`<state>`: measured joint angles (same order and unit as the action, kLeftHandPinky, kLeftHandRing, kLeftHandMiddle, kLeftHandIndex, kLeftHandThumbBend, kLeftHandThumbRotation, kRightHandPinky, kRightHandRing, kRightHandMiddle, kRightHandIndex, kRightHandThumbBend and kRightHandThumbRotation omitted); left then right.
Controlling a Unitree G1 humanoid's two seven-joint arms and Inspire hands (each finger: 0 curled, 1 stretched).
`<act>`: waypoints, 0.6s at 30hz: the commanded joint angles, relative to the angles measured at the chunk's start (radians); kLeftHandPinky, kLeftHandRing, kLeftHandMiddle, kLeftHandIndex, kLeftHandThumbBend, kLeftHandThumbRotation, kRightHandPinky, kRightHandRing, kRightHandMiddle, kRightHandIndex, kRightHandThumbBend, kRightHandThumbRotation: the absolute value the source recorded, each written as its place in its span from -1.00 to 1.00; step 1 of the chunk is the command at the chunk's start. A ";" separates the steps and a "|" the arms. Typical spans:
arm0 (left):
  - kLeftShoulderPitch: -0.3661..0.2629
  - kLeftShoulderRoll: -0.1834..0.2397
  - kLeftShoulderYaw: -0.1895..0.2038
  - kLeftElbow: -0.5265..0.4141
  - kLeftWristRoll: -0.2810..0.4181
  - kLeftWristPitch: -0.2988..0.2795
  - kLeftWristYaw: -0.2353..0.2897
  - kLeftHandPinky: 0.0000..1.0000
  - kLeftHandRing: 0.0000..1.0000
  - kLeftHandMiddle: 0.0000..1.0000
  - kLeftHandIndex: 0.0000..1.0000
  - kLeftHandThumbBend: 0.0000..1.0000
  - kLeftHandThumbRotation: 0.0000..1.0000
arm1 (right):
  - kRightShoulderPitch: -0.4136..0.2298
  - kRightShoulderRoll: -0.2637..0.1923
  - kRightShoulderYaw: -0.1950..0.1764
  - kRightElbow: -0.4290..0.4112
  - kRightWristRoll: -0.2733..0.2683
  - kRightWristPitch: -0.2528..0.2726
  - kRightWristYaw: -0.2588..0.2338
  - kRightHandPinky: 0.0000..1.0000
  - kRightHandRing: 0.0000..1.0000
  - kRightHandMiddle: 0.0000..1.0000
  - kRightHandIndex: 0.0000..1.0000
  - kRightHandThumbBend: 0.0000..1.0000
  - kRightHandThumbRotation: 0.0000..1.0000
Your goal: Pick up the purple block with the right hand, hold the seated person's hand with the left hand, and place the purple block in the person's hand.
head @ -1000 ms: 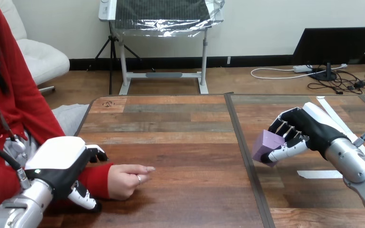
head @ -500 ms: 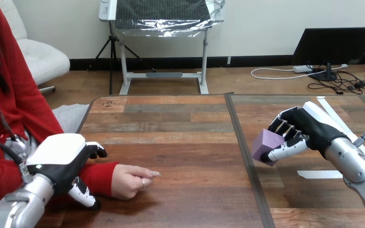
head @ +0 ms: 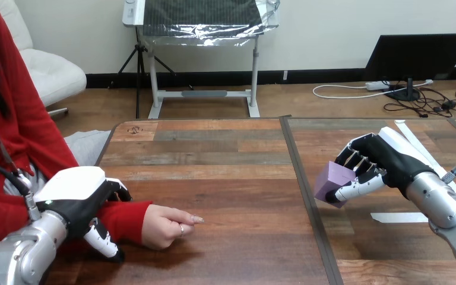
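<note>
Right hand point(head: 373, 168): fingers curled, grasping purple block point(head: 331, 181) above the table's point(head: 214, 148) right half. Block tilted, free faces leftward, no long axis discernible. Left hand point(head: 74, 202): fingers and thumb open round the red-sleeved wrist point(head: 122, 217). Person's hand point(head: 167, 225) rests near-left on the table.

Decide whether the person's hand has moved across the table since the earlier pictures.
Yes. The person's hand has slid slightly toward the view's right, nearer the table's dark seam.
</note>
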<state>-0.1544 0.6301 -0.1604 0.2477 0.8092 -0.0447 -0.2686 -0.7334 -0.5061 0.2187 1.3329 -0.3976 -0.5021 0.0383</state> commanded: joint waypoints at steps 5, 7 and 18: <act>-0.063 0.029 -0.024 0.021 -0.021 0.034 -0.059 0.00 0.29 0.36 0.34 0.83 -0.96 | -0.030 -0.011 -0.026 -0.047 0.021 -0.020 -0.016 -0.14 -0.11 -0.05 -0.03 0.65 -1.00; -0.062 0.028 -0.025 0.020 -0.025 0.034 -0.059 -0.02 0.27 0.34 0.32 0.82 -0.97 | -0.030 -0.012 -0.024 -0.048 0.018 -0.028 -0.020 -0.14 -0.11 -0.05 -0.03 0.65 -1.00; -0.064 0.020 -0.031 0.045 -0.065 0.015 -0.067 -0.18 0.01 0.14 0.16 0.74 -1.00 | -0.033 -0.009 -0.025 -0.044 0.018 -0.011 -0.032 -0.18 -0.14 -0.08 -0.06 0.70 -1.00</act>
<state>-0.1766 0.6351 -0.1715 0.2577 0.7639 -0.0200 -0.3222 -0.7334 -0.5061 0.2187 1.3329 -0.3973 -0.5055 0.0366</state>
